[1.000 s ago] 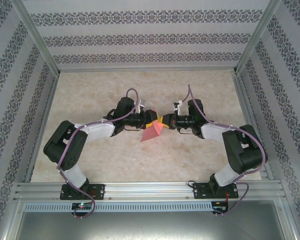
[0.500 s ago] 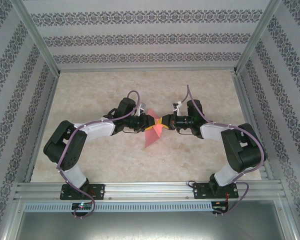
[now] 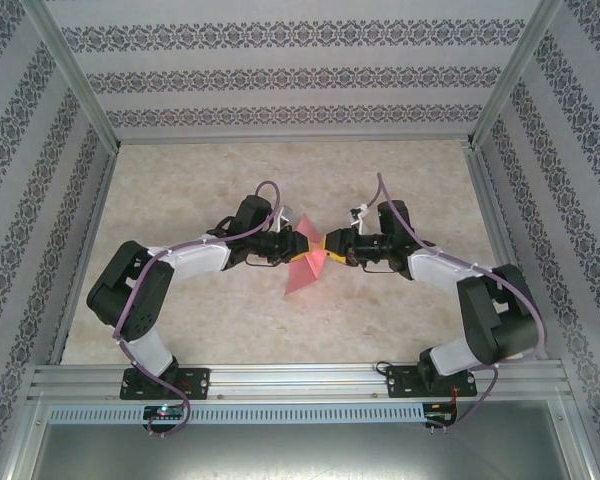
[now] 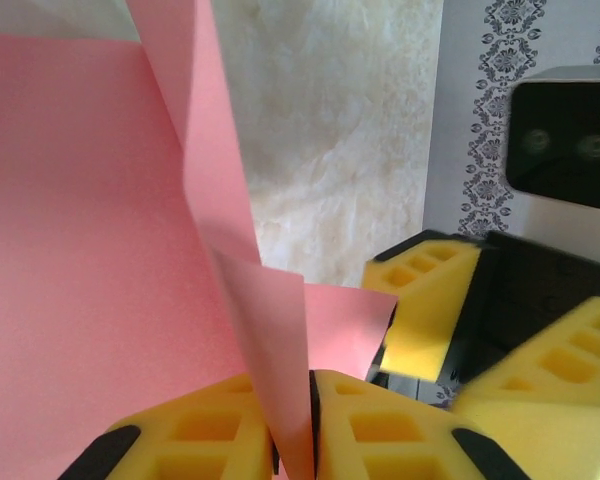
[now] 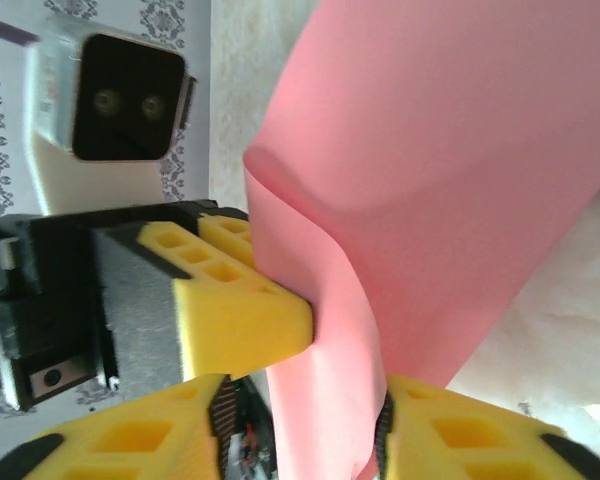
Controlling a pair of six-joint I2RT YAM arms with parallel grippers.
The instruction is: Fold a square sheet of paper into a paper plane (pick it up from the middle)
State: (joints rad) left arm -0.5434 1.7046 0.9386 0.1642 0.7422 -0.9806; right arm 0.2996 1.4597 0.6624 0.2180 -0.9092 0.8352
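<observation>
A: Starting at the left gripper (image 4: 295, 420): shut or open?
B: Shut. Pinched on a standing fold of the square sheet of paper (image 4: 80, 250), jaws pressed flat with only paper between.
A: And at the right gripper (image 5: 302, 400)?
B: Parted. Straddling the same pink fold from the opposite side, perhaps brushing it on one side, clamping nothing.
A: Moving outward from the left-hand pinch, then?
B: Just ahead of the fingertips, almost tip to tip, the right gripper; hard to say whether touching. Below and back toward the arm bases, part of the sheet, hanging as a tapered flap toward the table (image 3: 180, 200). Cannot tell whether resting there at its lowest corner.
A: Long axis?
B: Crosswise to the line joining the two grippers, running through the pinch down and toward the near edge.
A: Nearer arm?
B: Neither, really. Equally close, meeting at the sheet's middle. Held by the left alone, though.
A: So for the next move?
B: Probably a regrip by the right, farther along the fold, away from the left pinch. Worth watching for sag or twist, with a single pinch carrying thin paper.
</observation>
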